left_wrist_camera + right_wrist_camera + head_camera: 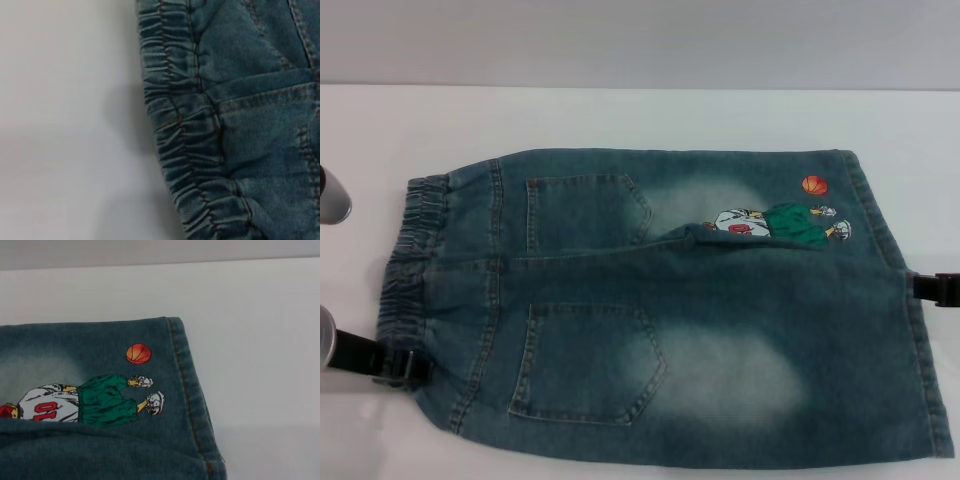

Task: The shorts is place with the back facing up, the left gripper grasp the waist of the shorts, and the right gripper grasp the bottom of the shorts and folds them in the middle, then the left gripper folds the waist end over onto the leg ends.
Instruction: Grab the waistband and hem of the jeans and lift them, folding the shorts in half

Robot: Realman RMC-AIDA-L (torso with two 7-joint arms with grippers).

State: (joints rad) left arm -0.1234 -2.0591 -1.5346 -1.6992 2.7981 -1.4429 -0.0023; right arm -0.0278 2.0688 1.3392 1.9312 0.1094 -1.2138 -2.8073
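— What lies closest to you?

— The near leg of the shorts (700, 330), with its back pocket (585, 360) facing up. They lie flat on the worktop (620, 115), and the long axis runs across me: the waist (415, 250) is on my left and the bottom of the shorts (910, 330) on my right.

— Where are your jaws?

— My left gripper (408, 366) is at the near corner of the waist and touches the ruffled band. My right gripper (932, 288) is at the hem edge, about where the two legs meet. For both I cannot tell if the jaws are closed on the denim or only beside it.

— What decides the next move?

— I think it is the middle line. It runs from the waist to the hems, so each end lies by its own arm. The cartoon print (780, 222) is on the far leg.
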